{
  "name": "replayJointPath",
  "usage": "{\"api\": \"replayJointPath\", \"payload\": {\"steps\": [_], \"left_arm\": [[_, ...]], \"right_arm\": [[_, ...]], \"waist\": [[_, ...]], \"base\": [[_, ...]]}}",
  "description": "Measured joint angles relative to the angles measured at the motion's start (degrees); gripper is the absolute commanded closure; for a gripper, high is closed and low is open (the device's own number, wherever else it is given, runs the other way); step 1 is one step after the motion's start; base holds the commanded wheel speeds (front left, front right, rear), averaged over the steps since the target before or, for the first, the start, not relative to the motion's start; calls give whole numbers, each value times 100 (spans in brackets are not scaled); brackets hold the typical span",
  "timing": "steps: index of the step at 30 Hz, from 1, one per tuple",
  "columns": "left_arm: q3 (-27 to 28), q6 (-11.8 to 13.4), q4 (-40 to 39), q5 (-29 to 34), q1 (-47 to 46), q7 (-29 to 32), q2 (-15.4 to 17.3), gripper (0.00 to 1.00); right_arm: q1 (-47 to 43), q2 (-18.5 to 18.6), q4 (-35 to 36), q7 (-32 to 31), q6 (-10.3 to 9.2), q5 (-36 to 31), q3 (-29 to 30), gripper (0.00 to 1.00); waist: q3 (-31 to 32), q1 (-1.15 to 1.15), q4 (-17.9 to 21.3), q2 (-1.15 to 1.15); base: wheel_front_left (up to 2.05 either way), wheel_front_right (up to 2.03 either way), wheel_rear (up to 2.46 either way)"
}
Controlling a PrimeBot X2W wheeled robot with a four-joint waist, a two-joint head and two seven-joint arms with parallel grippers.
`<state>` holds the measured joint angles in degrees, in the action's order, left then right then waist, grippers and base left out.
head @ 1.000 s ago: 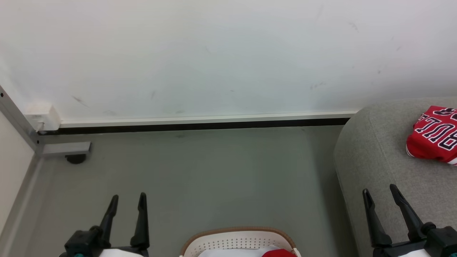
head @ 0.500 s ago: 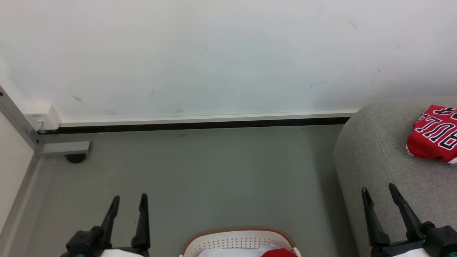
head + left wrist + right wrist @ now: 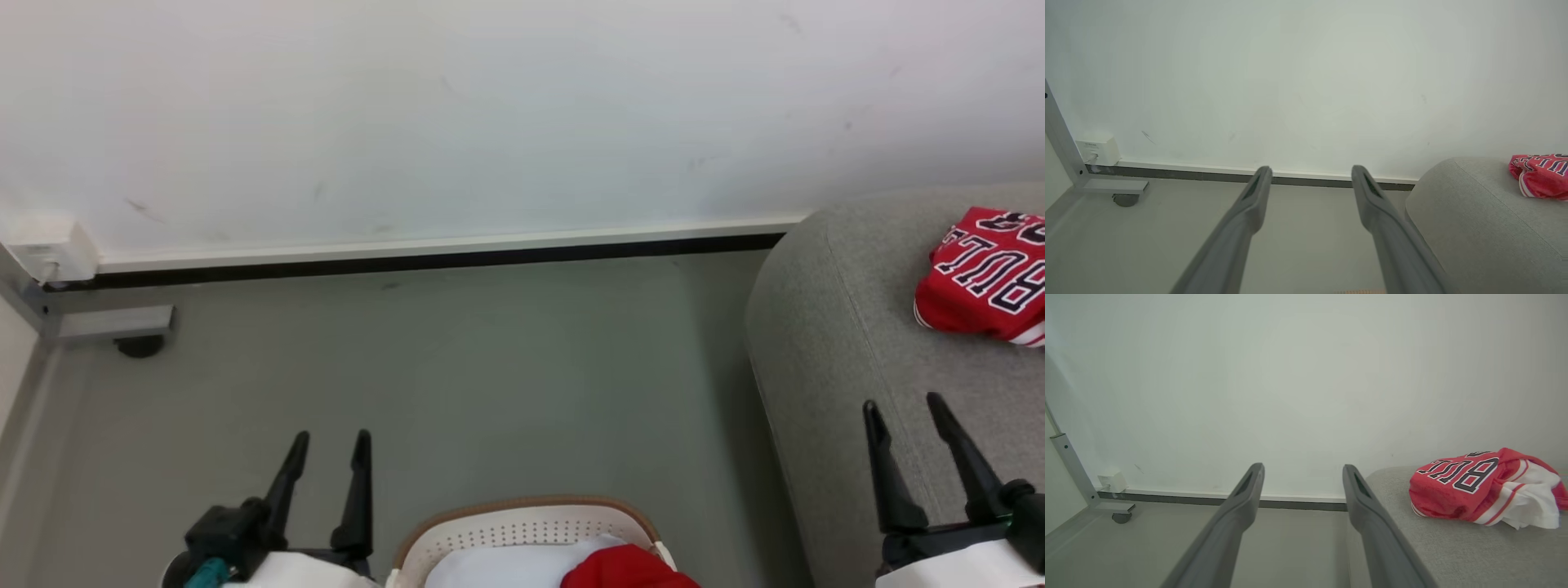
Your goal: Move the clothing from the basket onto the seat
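The jersey point(image 3: 984, 286) on the seat point(image 3: 824, 343) shows upside-down black letters "BUL".

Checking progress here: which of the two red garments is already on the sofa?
The jersey with block lettering, lying on the grey sofa. The plainer red garment lies in the white basket.

I see even, bright, diffuse light, no glare. Soft shadow on floor point(image 3: 718, 327) beside sofa point(image 3: 833, 343). Wrist views bow at edges; near fingers point(image 3: 1241, 228) slightly soft.
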<state>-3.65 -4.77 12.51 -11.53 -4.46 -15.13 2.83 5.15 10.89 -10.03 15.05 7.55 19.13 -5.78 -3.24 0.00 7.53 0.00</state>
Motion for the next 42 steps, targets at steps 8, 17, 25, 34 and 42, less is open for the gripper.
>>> {"api": "replayJointPath", "payload": {"steps": [8,17,25,34,42], "left_arm": [[-509,-126,791,-53,-551,0,-3,0],[-1187,-244,2063,-74,-1448,46,4,0],[-1927,-260,3017,-402,-2065,212,52,0],[-2995,-261,3942,-1163,-2649,810,145,0],[-3710,-261,4464,-1868,-3240,1459,234,0]], "right_arm": [[267,170,-85,0,0,76,238,0],[638,236,-78,0,0,166,497,0],[931,224,70,0,0,174,720,0],[1450,166,240,0,0,146,700,0],[1794,-40,637,1,0,154,804,0]], "waist": [[-398,0,246,0],[-1026,1,549,0],[-1579,1,812,0],[-2187,1,1068,0],[-2884,1,1261,0]], "base": [[0,0,0],[0,0,0],[0,0,0],[0,0,0],[0,0,0]]}}
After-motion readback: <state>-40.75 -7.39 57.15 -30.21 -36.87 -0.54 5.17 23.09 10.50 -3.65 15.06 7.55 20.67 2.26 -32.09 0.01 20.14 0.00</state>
